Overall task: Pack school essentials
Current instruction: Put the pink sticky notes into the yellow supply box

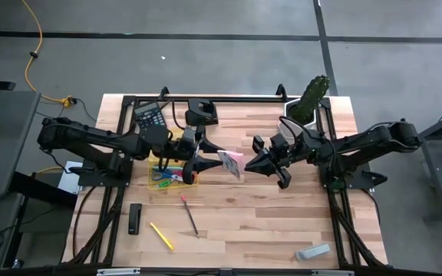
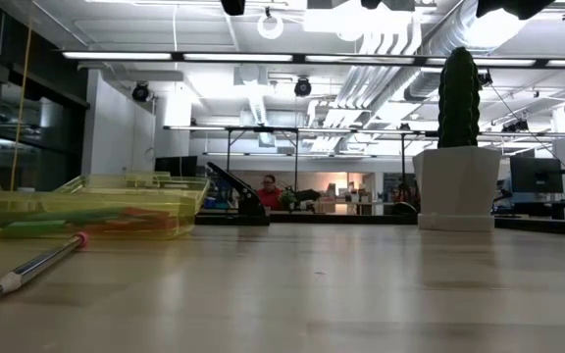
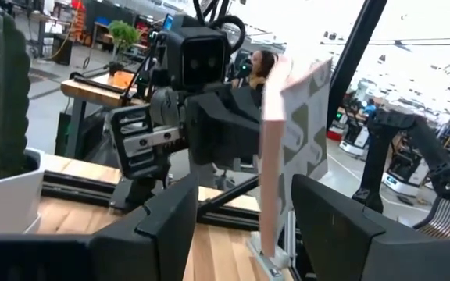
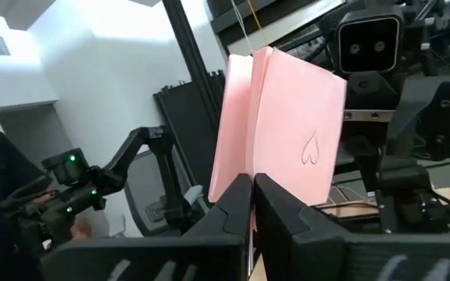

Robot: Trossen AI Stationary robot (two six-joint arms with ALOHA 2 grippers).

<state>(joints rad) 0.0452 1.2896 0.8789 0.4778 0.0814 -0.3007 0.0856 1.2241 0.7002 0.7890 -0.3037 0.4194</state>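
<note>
My right claw [image 4: 252,204] pinching the pink square note pad [image 4: 283,144], held in the air beside the yellow clear plastic tray [image 1: 159,178] | my left claw [image 1: 203,156] partly open around the pad, above the tray's edge | wooden table [image 1: 267,215]: yellow pen [image 1: 160,236] near the tray.

Overhead looks straight down; low camera level; wrist cameras face each other closely.
</note>
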